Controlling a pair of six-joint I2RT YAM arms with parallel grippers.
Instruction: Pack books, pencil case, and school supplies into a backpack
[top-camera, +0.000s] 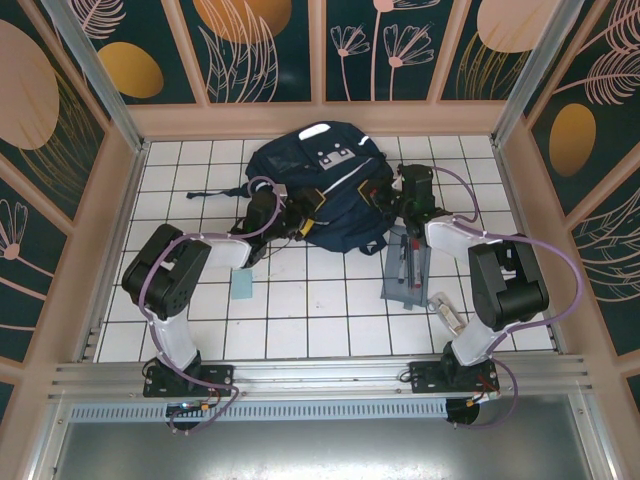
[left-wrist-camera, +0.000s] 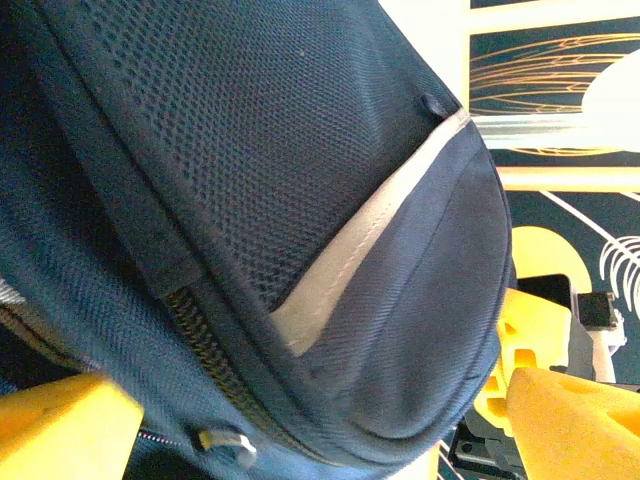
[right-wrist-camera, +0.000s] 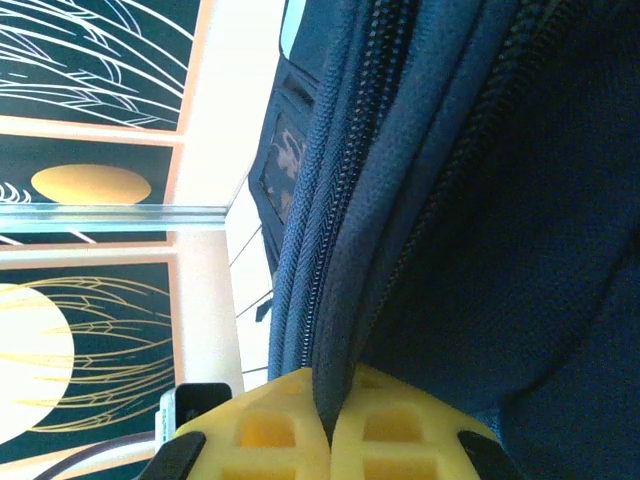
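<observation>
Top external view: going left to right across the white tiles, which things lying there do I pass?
Light-blue flat piece → backpack → pencil case → whitish oblong piece.

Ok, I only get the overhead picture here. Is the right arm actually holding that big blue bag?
Observer: Yes. Its wrist camera shows the right jaws pinched shut on a fold of the backpack beside a zipper.
Operator: And the left one?
Observer: The left jaws stand wide open, the backpack's mesh side between them.
Operator: Any zipper there?
Observer: Yes, a zipper pull hangs on the seam below the mesh.
</observation>
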